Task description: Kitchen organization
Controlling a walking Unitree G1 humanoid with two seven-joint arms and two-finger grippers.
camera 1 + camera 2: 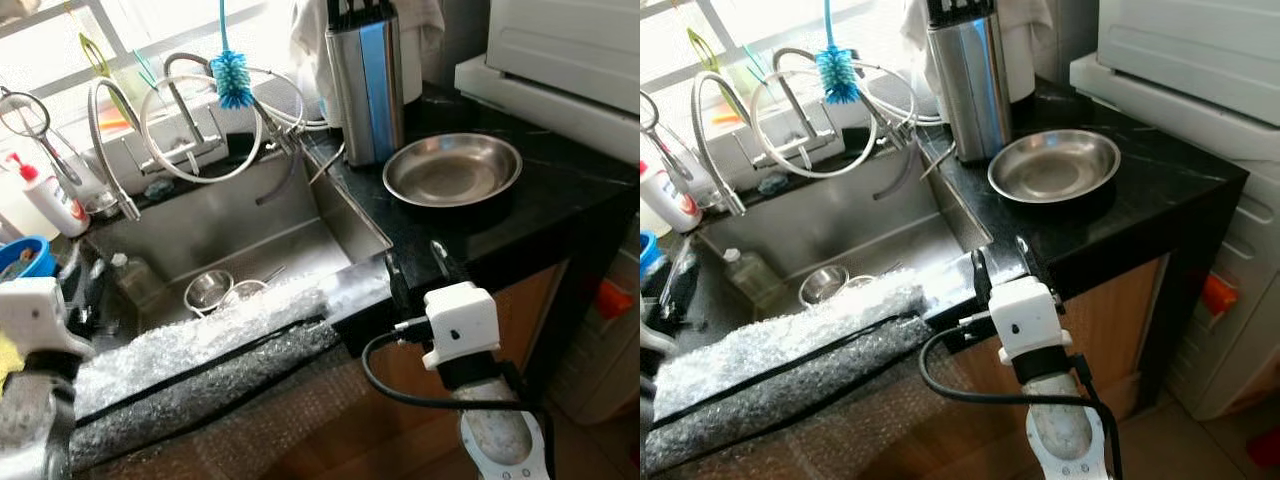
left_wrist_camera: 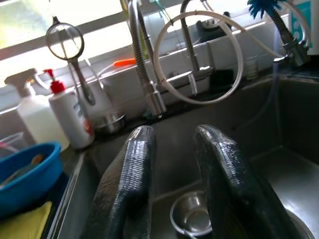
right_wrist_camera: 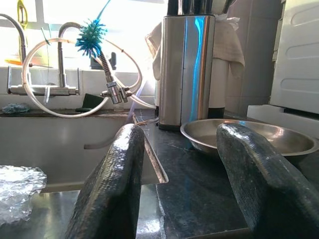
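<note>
Right gripper [image 1: 998, 262] sits at the front edge of the black countertop [image 1: 1160, 170], fingers spread apart with nothing between them, just beside the corner where the counter meets the stainless sink [image 1: 230, 230]. Beyond it on the counter lies a shallow steel pan [image 1: 452, 168], and behind that a steel knife block [image 1: 364, 85] stands upright; the right wrist view lines both up between its two black fingers [image 3: 112, 189], the pan near, the block farther back with a pale cloth [image 3: 227, 42] draped behind it, which the head views only catch at the top edge. Left gripper [image 2: 174, 174] hangs over the sink's left side, fingers parted and empty. Its wrist view looks down at a small steel bowl [image 2: 192, 216] on the sink bottom, and picks out a white bottle with a red pump top [image 2: 70, 117], a round wire strainer [image 2: 65, 42] hanging at the window, and a blue bowl [image 2: 25, 177] with a yellow cloth [image 2: 25, 224] next to it. From the head, a strip of bubble wrap [image 1: 200, 345] lies along the sink's front rim, and a blue bottle brush [image 1: 232, 78] hangs above the faucet [image 1: 185, 100] with its looped white hose [image 1: 200, 125]. A white appliance [image 1: 1200, 60] stands at the counter's far right.
</note>
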